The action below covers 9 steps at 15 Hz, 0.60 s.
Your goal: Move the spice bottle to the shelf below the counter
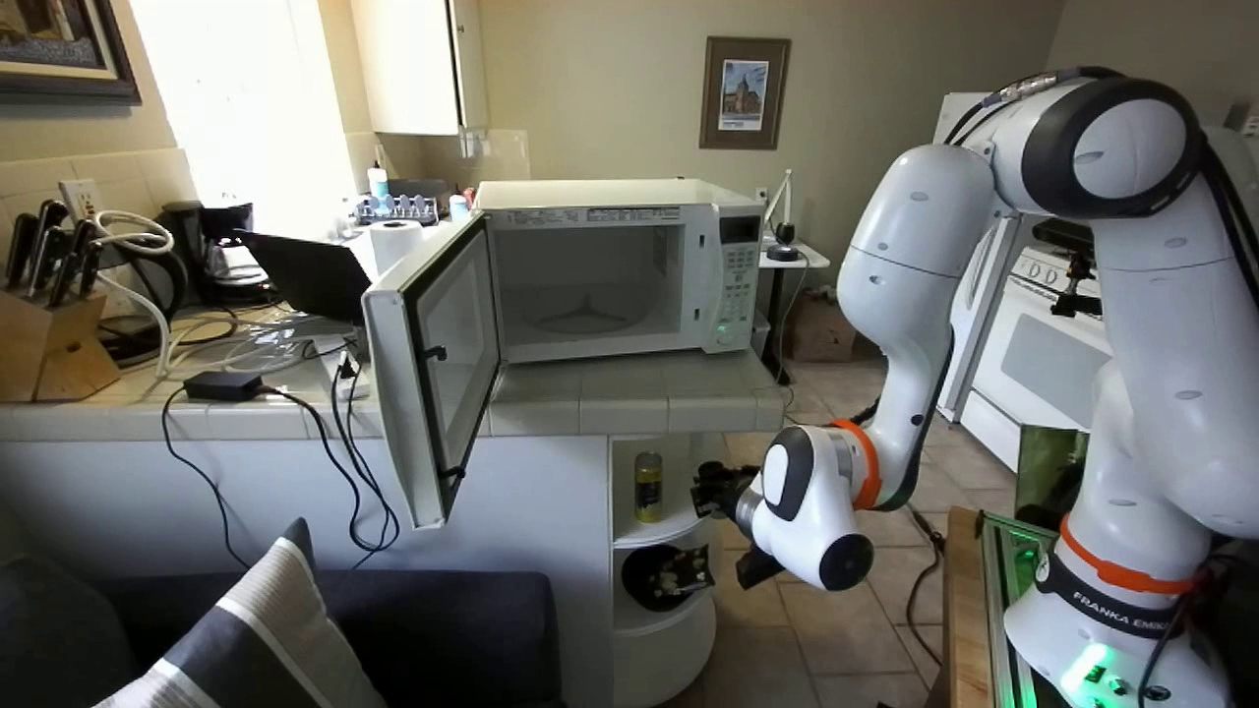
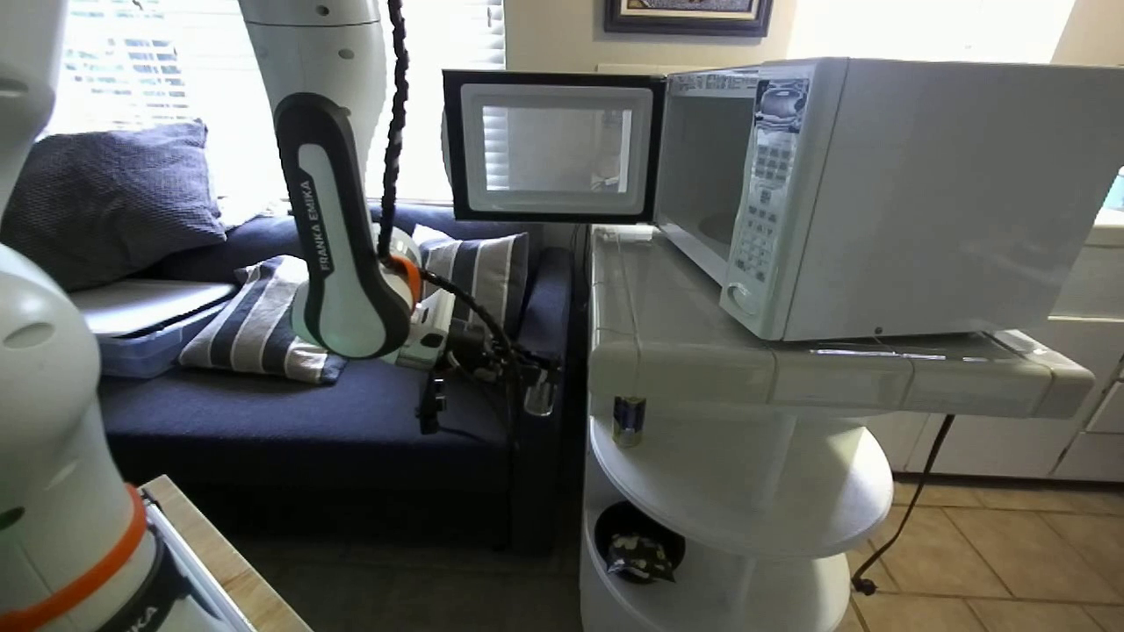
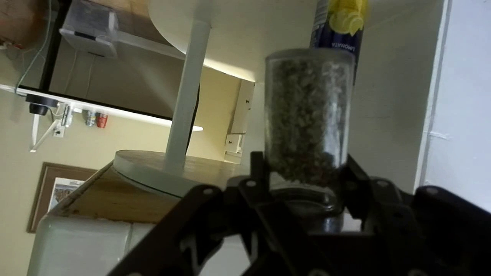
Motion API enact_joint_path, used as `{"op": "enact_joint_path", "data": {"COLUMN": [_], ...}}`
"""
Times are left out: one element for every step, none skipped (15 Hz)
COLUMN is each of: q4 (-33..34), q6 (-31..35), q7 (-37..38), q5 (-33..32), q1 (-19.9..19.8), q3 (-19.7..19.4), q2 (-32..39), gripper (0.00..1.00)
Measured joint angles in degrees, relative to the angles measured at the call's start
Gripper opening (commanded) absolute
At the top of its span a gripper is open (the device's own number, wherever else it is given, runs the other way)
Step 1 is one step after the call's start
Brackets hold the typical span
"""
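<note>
The spice bottle (image 3: 308,111) is a clear glass jar of dried green-brown herbs. My gripper (image 3: 305,165) is shut around its neck end, and its base points away from the fingers. The bottle (image 2: 539,398) also hangs below the gripper (image 2: 532,367) in an exterior view, roughly upright. In the exterior view where the gripper (image 1: 704,490) is at the shelf's open side, I cannot make out the bottle. The rounded white shelf below the counter (image 2: 746,487) shows in both exterior views (image 1: 669,529). The gripper is in front of it, at about its height.
A yellow lemon-drink bottle (image 1: 647,488) stands on that shelf, behind the spice bottle in the wrist view (image 3: 341,28). The counter edge (image 1: 639,415) overhangs above. The microwave door (image 1: 433,374) hangs open. A black bowl (image 1: 644,578) with a packet is on the lower shelf.
</note>
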Motion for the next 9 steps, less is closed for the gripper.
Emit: {"op": "enact_joint_path", "data": {"q4": [0.0, 0.1, 0.1, 0.2, 0.5, 1.0, 1.7, 2.5, 3.5], "q6": [0.0, 0.0, 0.0, -0.1, -0.6, -1.5, -2.7, -4.7, -6.6], "q7": [0.0, 0.0, -0.2, -0.2, -0.2, -0.1, 0.1, 0.5, 0.4], "q5": [0.0, 0.0, 0.0, 0.0, 0.0, 0.0, 0.0, 0.0, 0.0], "q1": [0.0, 0.0, -0.1, -0.1, -0.2, -0.2, -0.2, -0.2, -1.0], "q3": [0.0, 0.0, 0.1, 0.1, 0.1, 0.1, 0.1, 0.1, 0.8], "q2": [0.0, 0.0, 0.0, 0.1, 0.5, 1.2, 2.4, 3.9, 5.5], "gripper": [0.23, 0.23, 0.23, 0.23, 0.23, 0.23, 0.23, 0.23, 0.23]}}
